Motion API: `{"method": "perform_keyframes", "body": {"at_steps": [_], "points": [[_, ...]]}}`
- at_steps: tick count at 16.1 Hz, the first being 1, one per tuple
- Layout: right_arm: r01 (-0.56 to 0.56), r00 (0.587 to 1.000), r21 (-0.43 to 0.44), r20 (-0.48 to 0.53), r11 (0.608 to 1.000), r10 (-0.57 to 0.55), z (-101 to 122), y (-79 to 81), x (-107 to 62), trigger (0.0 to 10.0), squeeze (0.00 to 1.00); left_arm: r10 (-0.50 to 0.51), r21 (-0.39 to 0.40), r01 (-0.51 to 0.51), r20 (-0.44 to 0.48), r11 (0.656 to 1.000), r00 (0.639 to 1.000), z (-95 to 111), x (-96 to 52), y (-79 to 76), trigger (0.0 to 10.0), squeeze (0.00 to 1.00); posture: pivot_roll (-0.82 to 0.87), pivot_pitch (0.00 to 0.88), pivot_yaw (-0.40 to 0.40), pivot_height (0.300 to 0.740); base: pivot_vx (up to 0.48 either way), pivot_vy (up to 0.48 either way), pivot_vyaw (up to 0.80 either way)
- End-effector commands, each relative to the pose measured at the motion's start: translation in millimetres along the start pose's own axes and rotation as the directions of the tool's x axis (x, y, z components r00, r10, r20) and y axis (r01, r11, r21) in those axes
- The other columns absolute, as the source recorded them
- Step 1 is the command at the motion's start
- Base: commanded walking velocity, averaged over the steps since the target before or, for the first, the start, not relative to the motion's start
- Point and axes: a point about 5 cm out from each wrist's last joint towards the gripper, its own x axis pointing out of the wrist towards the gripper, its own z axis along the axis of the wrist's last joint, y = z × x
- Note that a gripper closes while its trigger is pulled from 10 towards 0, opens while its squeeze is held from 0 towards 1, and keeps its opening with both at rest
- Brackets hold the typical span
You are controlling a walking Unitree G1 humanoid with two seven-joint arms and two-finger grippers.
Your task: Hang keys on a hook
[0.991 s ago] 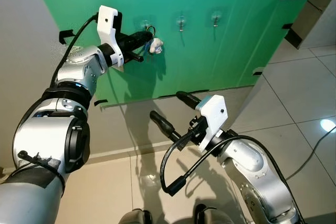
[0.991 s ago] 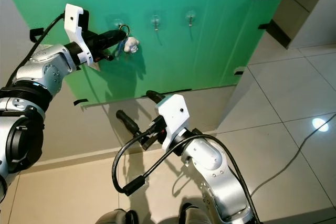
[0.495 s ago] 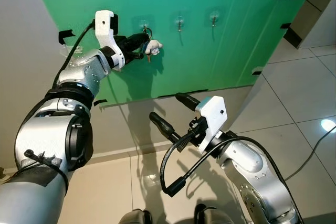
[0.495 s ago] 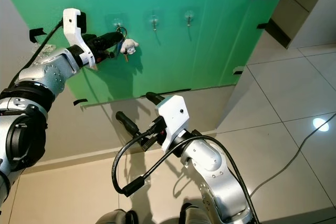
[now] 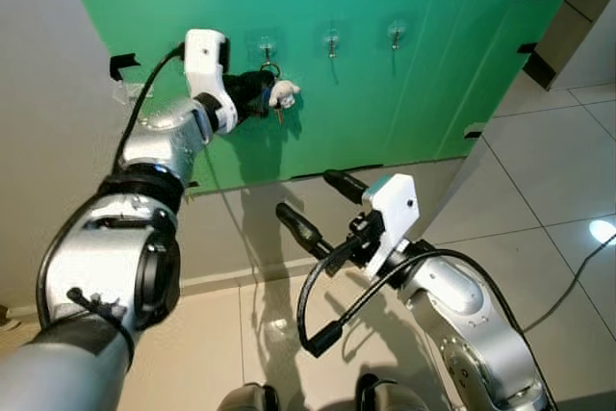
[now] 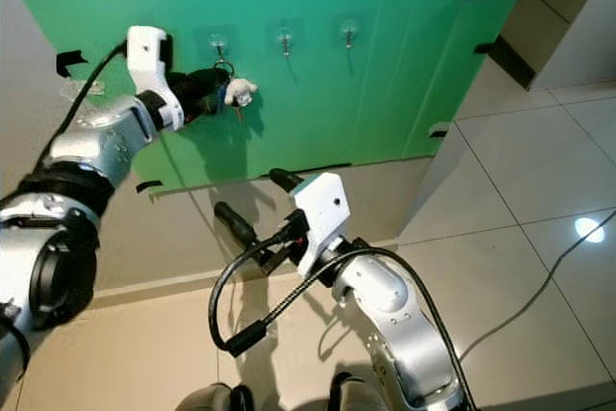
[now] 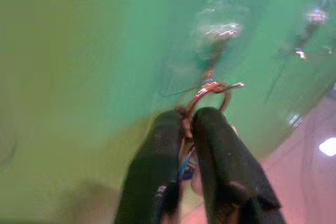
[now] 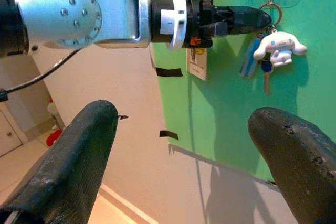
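Green wall panel (image 5: 385, 103) is seen across the upper half of the head views, with three clear hooks fixed in a row near its top. The left gripper (image 5: 262, 87) is held at the leftmost hook (image 5: 264, 45), in the upper left of the frame, its fingers (image 7: 215, 145) pinched together on the key ring (image 7: 210, 92). The keys (image 8: 262, 69), with a small white plush charm (image 8: 278, 45), are seen dangling from the ring just below that hook. Compared with a second ago, the bunch has been lowered a little, still slightly right of the hook, and the ring is now drawn against the hook's stem. Whether the ring is fully seated over the hook cannot be told from the blurred wrist picture. It is judged that hanging is nearly complete and release remains. The right gripper (image 5: 313, 204) is held low in mid-frame, fingers spread apart and empty.
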Motion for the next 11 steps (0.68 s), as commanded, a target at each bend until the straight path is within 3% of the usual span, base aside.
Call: {"method": "perform_keyframes", "body": {"at_steps": [1,4,7,10,11], "points": [[-0.007,1.000,0.008,-0.004,1.000,0.007,0,-1.5,-0.2,10.0,0.00,-0.085,0.148,0.067,0.114,0.987,0.990,34,4.0,-13.4,10.0,1.00,-0.06,0.118,0.059,0.740,0.000,0.000,0.00],[-0.002,1.000,0.009,-0.004,1.000,0.002,-1,-2.6,0.3,10.0,0.00,-0.103,0.167,0.094,0.042,0.981,0.994,23,1.8,-14.2,10.0,1.00,-0.06,0.116,0.057,0.740,0.000,0.000,0.00],[0.023,1.000,0.012,-0.009,1.000,-0.023,-3,-7.0,-0.8,10.0,0.00,-0.086,0.230,0.072,0.050,0.970,0.995,18,-8.9,-16.0,10.0,1.00,-0.05,0.106,0.061,0.740,0.000,0.000,0.00],[0.057,0.998,0.032,-0.028,0.998,-0.056,-10,-10.1,-6.3,10.0,0.00,-0.101,0.248,0.090,0.030,0.965,0.994,9,-27.0,-23.0,10.0,1.00,-0.04,0.086,0.059,0.740,0.000,0.000,0.00],[0.110,0.993,0.048,-0.046,0.993,-0.108,-17,-14.7,-12.8,10.0,0.00,-0.090,0.265,0.084,0.012,0.961,0.996,1,-45.6,-28.1,10.0,1.00,-0.03,0.070,0.056,0.740,0.000,0.000,0.00]]}}
